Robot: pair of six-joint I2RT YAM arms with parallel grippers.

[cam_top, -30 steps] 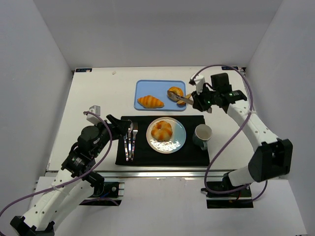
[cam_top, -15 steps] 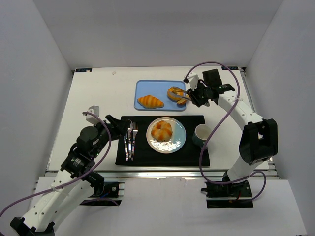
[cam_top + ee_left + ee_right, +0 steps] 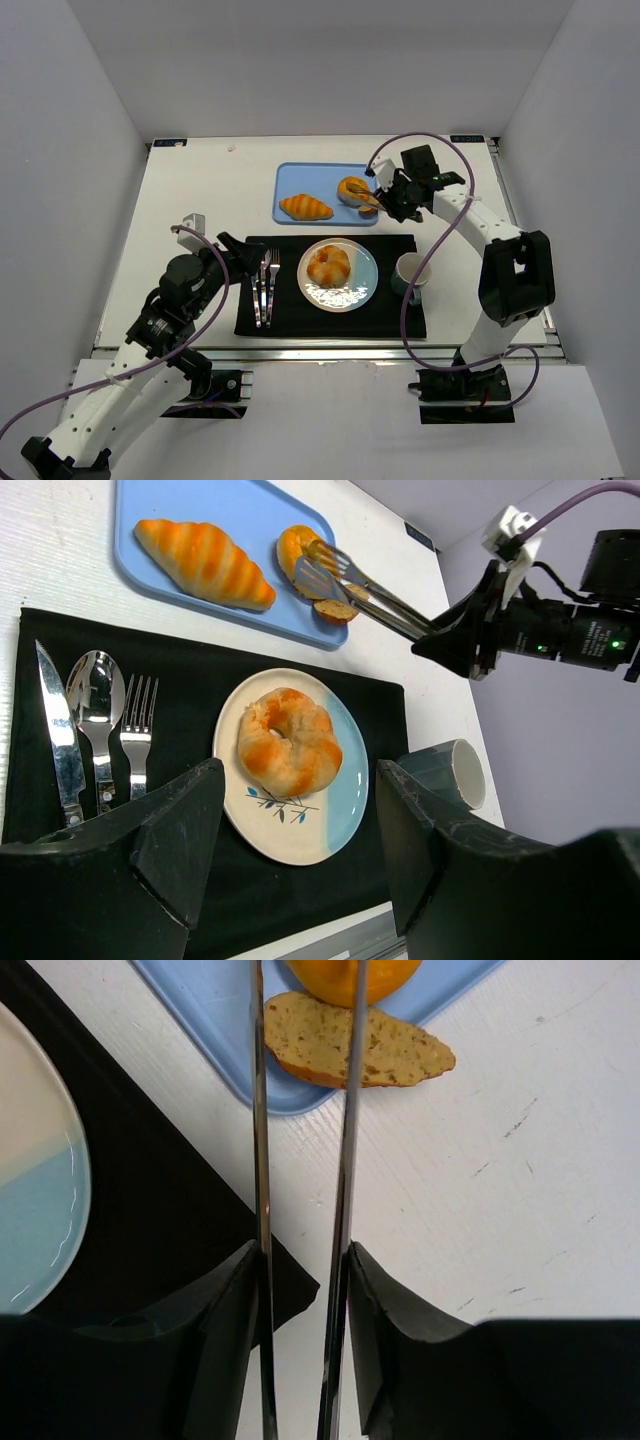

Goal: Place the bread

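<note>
The right gripper (image 3: 303, 1260) is clamping a pair of tongs (image 3: 370, 585), whose spread tips are reaching over the blue tray (image 3: 290, 180). The tray is holding three breads: a round bun (image 3: 352, 188) at the tong tips, a cut slice (image 3: 355, 1050) beside it at the tray's edge, and a croissant (image 3: 305, 207). One plate (image 3: 365, 272) is carrying one ring-shaped roll (image 3: 328, 265), with one mug (image 3: 411, 272) beside it. A knife (image 3: 58, 740), spoon (image 3: 95, 695) and fork (image 3: 137, 720) are lying on the black mat (image 3: 290, 310). The left gripper (image 3: 298, 780) is hanging spread and empty.
</note>
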